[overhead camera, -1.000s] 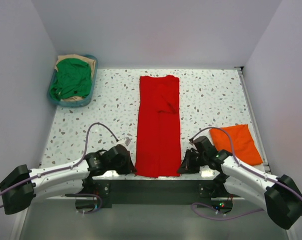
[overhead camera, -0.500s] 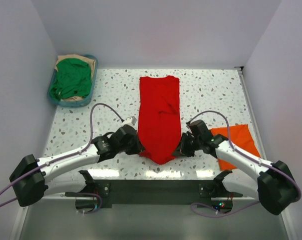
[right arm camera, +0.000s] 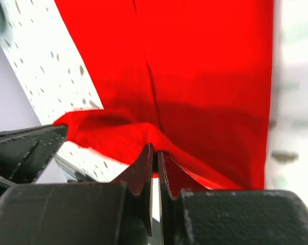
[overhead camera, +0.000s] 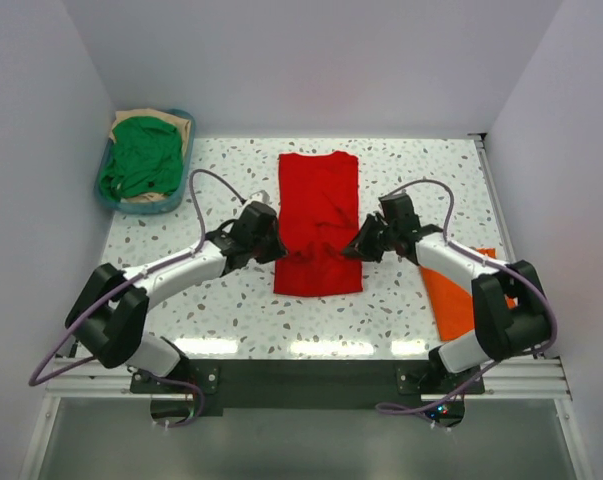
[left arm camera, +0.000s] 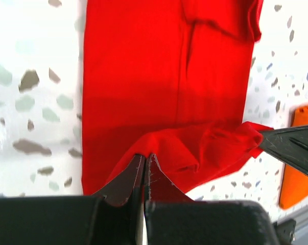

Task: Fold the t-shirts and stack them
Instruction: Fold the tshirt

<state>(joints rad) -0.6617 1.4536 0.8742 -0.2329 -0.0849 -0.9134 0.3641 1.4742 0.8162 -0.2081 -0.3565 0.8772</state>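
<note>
The red t-shirt [overhead camera: 318, 215] lies in the middle of the table, its near half lifted and carried back over the far half. My left gripper [overhead camera: 274, 245] is shut on the shirt's left hem corner [left arm camera: 159, 145]. My right gripper [overhead camera: 353, 246] is shut on the right hem corner [right arm camera: 143, 135]. The held edge sags between them above the flat cloth. The folded orange t-shirt [overhead camera: 451, 290] lies at the right, partly hidden by my right arm. The green t-shirt [overhead camera: 141, 155] lies on a tan one [overhead camera: 178, 124] in the basket.
A teal plastic basket [overhead camera: 109, 196] stands at the back left corner of the speckled table [overhead camera: 221, 290]. White walls close in the left, back and right sides. The orange shirt's edge shows in the left wrist view [left arm camera: 297, 168].
Both grippers have carried the red shirt's near hem away from the front edge toward the back, folding the shirt over itself. The arms have stretched out further over the table.
</note>
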